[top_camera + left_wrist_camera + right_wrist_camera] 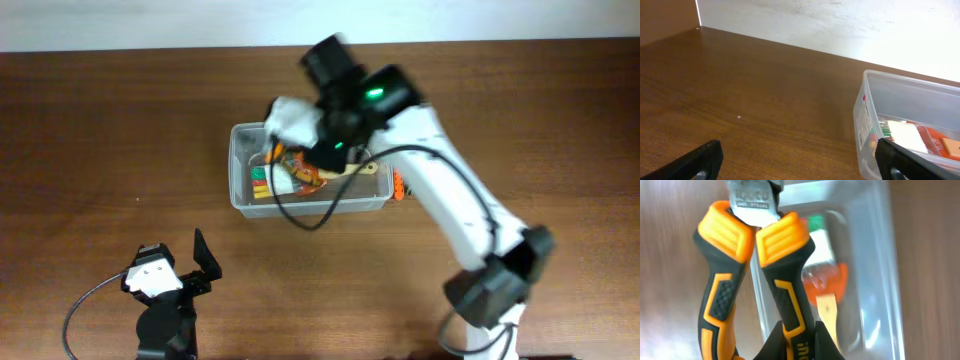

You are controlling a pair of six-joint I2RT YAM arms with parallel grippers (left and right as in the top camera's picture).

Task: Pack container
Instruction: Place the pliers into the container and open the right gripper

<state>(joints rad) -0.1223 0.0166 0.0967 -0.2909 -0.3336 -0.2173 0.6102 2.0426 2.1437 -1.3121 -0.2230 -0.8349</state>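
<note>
Plenty of bare table (765, 100) left of the container (240, 190). Over it, the right gripper (795, 340) is clamped on orange pliers (785, 280). The left gripper (800, 162) gapes wide, empty.

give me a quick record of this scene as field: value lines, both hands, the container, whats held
table: brown wood
container: clear tub, mid table, no lid on it, partly filled
items: white, orange and green things inside the container, kinds unclear
right hand: above the container, shut on one handle of the pliers
pliers: orange and black handles, held over the container, not yet released
left hand: open, empty, apart from the container
</note>
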